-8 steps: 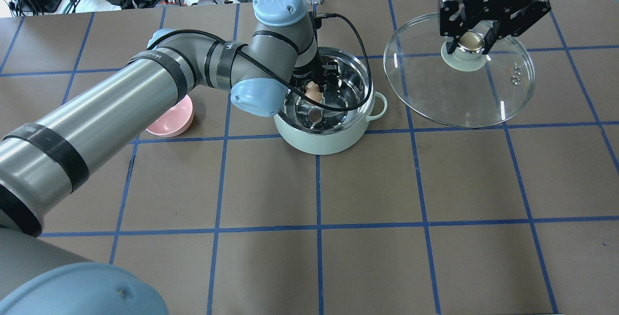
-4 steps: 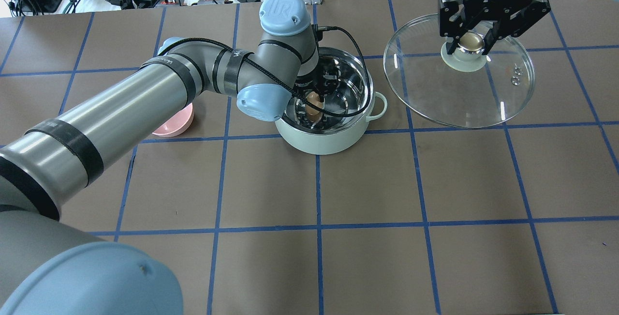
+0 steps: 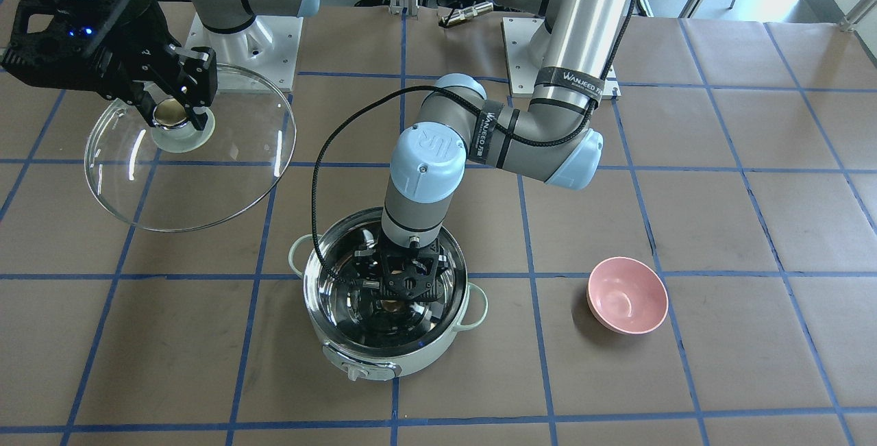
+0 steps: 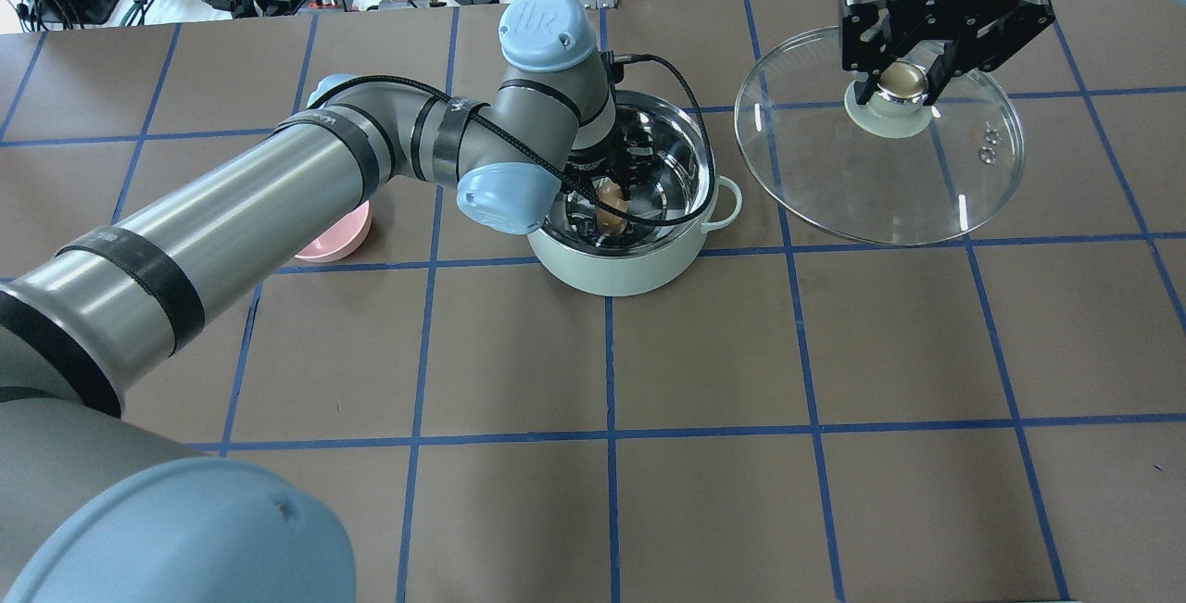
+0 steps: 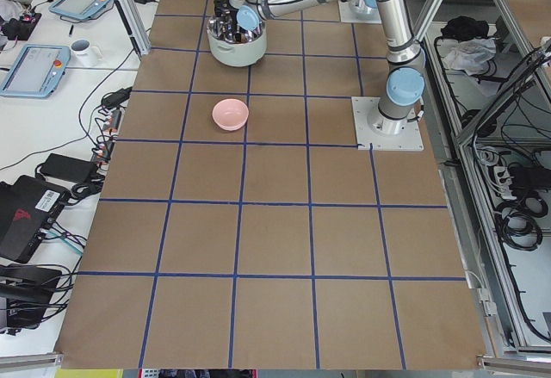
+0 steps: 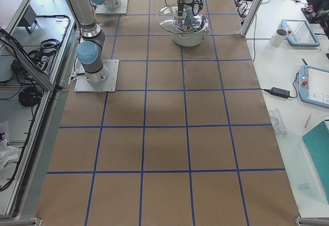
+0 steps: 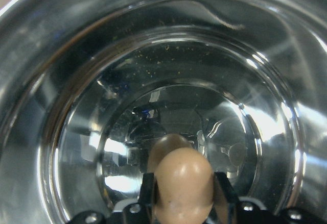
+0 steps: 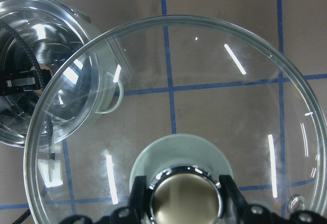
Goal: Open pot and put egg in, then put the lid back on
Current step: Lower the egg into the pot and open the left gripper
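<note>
- A flat brown table top (image 4: 741,353) is marked into squares by blue tape lines.
- A round pale mint-green electric pot (image 4: 630,274) with a shiny steel inside stands upright on the table, over a crossing of two tape lines.
- A small pink round bowl (image 3: 627,295) stands upright on the robot's left of the pot, well apart from it.
- Two pale square metal base plates (image 5: 409,137) (image 6: 110,82) lie flat along the robot's edge.

overhead: steep down, mid-range | front: opposite, steep | sides: far, lengthwise | wrists: close | all share pot (image 4: 613,275)
</note>
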